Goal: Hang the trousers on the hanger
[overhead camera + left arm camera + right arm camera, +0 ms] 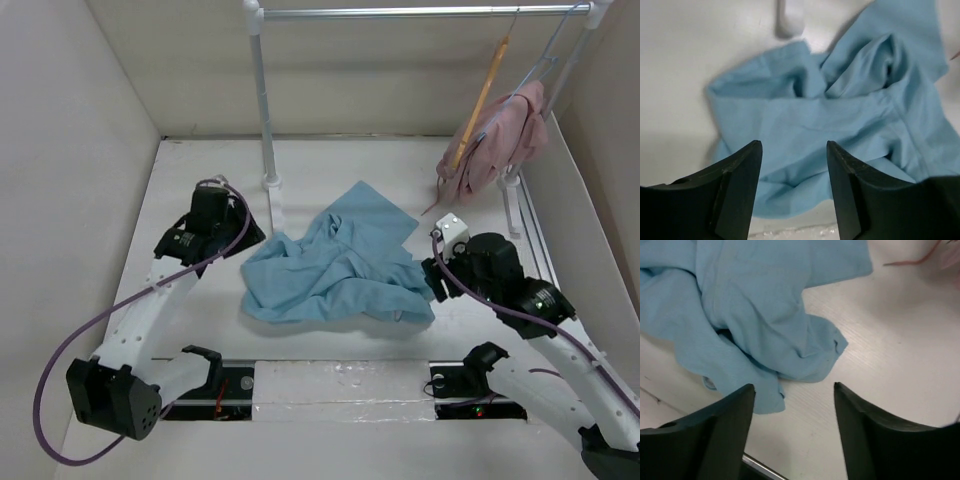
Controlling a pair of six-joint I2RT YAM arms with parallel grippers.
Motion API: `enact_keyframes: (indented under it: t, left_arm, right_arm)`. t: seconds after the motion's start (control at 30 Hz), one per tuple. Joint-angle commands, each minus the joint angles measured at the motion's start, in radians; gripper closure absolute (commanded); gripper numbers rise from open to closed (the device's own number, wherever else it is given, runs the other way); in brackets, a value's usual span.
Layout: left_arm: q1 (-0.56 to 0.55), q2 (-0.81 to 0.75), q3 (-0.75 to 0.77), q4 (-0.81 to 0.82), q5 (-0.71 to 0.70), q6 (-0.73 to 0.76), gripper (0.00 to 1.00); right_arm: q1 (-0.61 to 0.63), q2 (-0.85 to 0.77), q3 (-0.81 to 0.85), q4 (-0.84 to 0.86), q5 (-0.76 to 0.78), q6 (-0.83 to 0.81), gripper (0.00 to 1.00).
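The light blue trousers (pixel 338 265) lie crumpled in a heap on the white table, between my two arms. The tan wooden hanger (pixel 480 103) hangs tilted from the rail at the back right. My left gripper (pixel 243 238) hovers at the heap's left edge, open, with mostly blue cloth (pixel 830 120) showing below and beyond the empty gap (pixel 794 147). On the other side, my right gripper (pixel 432 280) is open too, just off the heap's right edge. In its wrist view the trousers (pixel 755 315) lie ahead and bare table fills the gap (pixel 794 388).
A pink garment (pixel 500 140) hangs on a thin grey wire hanger at the rail's right end. A white rack post (pixel 264 110) stands just behind the heap, its foot (pixel 786 22) near the cloth. Walls close in left, right and behind. A metal strip (pixel 340 380) runs along the near edge.
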Motion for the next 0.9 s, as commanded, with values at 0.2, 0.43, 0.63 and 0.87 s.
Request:
enact_keyframes:
  t: [0.2, 0.43, 0.63, 0.87]
  left_arm:
    - [-0.102, 0.080, -0.237, 0.153, 0.001, -0.129, 0.29]
    - [-0.111, 0.246, -0.314, 0.267, -0.045, -0.151, 0.38]
    - [-0.111, 0.346, -0.299, 0.299, -0.111, -0.136, 1.00]
    - [-0.036, 0.171, -0.152, 0.169, -0.240, -0.097, 1.00]
  right_arm:
    - [0.007, 0.126, -0.128, 0.265, -0.151, 0.047, 0.24]
    - [0.007, 0.266, -0.132, 0.446, -0.180, -0.003, 0.57]
    - [0.007, 0.295, -0.020, 0.460, -0.129, -0.019, 1.00]
    - [-0.089, 0.411, 0.230, 0.418, 0.012, -0.051, 1.00]
